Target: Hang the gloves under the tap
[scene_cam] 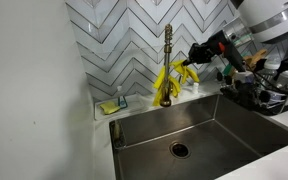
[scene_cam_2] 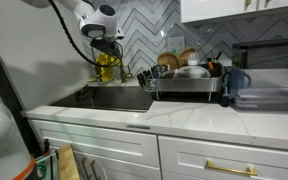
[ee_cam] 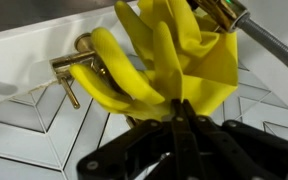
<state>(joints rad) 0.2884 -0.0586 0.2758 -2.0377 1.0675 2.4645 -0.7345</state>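
Black Robotiq gripper (ee_cam: 179, 110): jaws pinched tight on the pair of bright yellow floppy rubber gloves (ee_cam: 162, 55). It grips a bunched fold, so fingers and cuffs droop free and fan out in the wrist view.

In an exterior view the gloves (scene_cam: 165, 83) hang right against the tall, slim brass-gold tap (scene_cam: 168, 48), low on its stem near the base, at the back ledge of the stainless steel sink (scene_cam: 144, 130). They are held close so the loose rubber can drape beside the stem.

Judgement: this is the placing step, with the release not yet made. I cannot tell whether the gloves rest on the tap base.

The small yellow-green sponge (scene_cam: 110, 105) sits apart along the ledge.
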